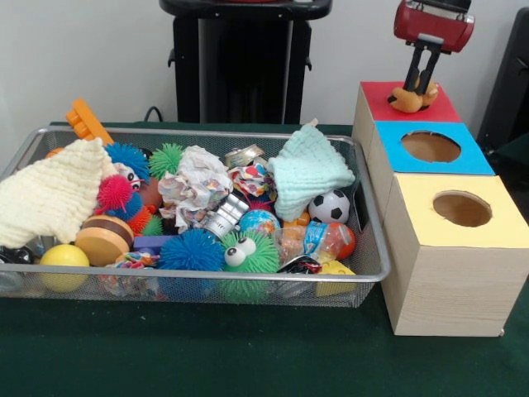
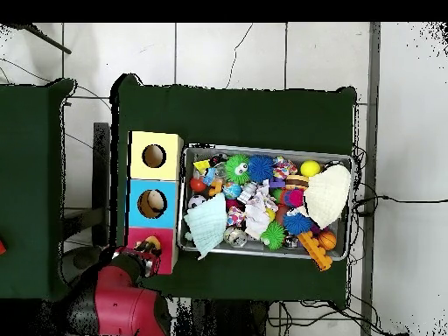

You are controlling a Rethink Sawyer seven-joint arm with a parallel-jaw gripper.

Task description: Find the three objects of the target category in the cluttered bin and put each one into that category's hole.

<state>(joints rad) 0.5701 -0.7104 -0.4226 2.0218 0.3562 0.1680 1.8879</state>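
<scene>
My gripper point(image 1: 420, 85) hangs over the red-topped box point(image 1: 387, 98) at the far right and is shut on an orange and yellow toy point(image 1: 412, 99). The toy sits right at the red surround, so the hole itself is hidden under it. In the overhead view the gripper point(image 2: 147, 251) and the toy point(image 2: 151, 243) are over the red square point(image 2: 140, 236). The wire mesh bin point(image 1: 207, 277) fills the left and middle of the table, heaped with toys; it also shows in the overhead view point(image 2: 267, 147).
A blue-surround hole point(image 1: 431, 146) and a yellow-surround hole point(image 1: 462, 208) lie in the same wooden box row, nearer the camera. In the bin are spiky balls, a soccer ball point(image 1: 329, 206), a mint cloth point(image 1: 310, 169) and a cream cloth point(image 1: 50, 194).
</scene>
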